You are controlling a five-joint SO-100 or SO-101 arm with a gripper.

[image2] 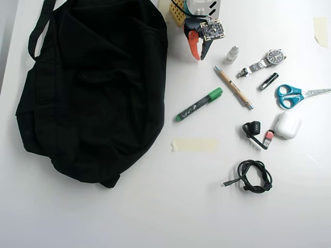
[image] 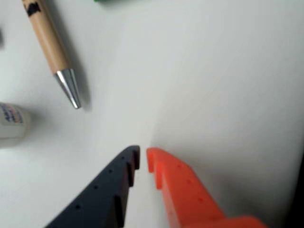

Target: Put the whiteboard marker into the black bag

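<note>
In the wrist view only a green sliver of the whiteboard marker (image2: 198,104) shows at the top edge. It lies slantwise on the white tabletop (image2: 155,206), just right of the soft black bag (image2: 93,88). The fingers (image: 143,160), one black, one orange, stand nearly closed on nothing. The tan wooden pen (image: 49,45) is cropped.
</note>
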